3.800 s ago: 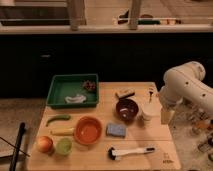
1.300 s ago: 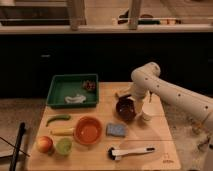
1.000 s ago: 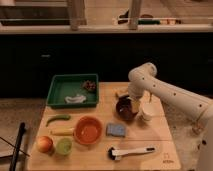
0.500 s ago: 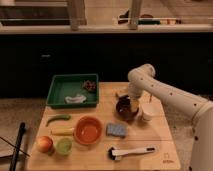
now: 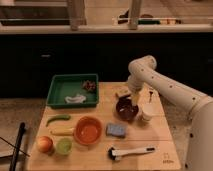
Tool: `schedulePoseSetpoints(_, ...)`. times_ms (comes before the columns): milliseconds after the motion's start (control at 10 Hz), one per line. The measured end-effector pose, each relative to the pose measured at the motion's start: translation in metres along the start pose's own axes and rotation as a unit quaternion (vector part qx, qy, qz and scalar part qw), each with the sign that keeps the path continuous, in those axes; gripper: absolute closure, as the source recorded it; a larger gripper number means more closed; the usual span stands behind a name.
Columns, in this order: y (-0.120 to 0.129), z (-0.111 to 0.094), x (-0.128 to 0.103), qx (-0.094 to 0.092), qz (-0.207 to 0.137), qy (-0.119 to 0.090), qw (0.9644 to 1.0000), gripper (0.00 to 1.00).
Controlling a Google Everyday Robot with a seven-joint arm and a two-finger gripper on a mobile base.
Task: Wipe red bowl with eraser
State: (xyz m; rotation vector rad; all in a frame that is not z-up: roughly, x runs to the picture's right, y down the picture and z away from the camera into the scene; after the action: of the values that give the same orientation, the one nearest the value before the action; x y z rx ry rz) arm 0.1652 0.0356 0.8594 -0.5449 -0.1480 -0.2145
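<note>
The red bowl (image 5: 88,130) is orange-red and stands at the front left of the wooden table (image 5: 165,145). The eraser (image 5: 121,92) is a small tan block lying at the back of the table, just behind a dark maroon bowl (image 5: 125,110). My gripper (image 5: 133,100) hangs from the white arm (image 5: 150,75) that reaches in from the right. It is low over the back rim of the dark bowl, just right of the eraser and well away from the red bowl.
A green tray (image 5: 60,87) with small items stands at the back left. A blue-grey sponge (image 5: 116,130) lies right of the red bowl, with a white-handled brush (image 5: 131,151) in front. A white cup (image 5: 147,112), a green vegetable (image 5: 57,118), a banana (image 5: 61,131), an apple (image 5: 45,144) and a green cup (image 5: 64,145) are also on the table.
The arm has swung in from the right edge to the table's back middle. In the last second the gripper has edged a little back by the dark bowl and eraser.
</note>
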Motion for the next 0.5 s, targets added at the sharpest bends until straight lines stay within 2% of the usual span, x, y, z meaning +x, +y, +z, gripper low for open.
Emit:
schedulePoseSetpoints(200, -0.008, -0.003, 0.005, -0.001, -0.024, 0.006, 0.9997, 0.2)
schedulePoseSetpoints(300, -0.016, -0.005, 0.011, 0.003, -0.052, 0.016, 0.9985, 0.2)
schedulePoseSetpoints(500, -0.023, -0.006, 0.017, 0.009, -0.08, 0.026, 0.9964, 0.2)
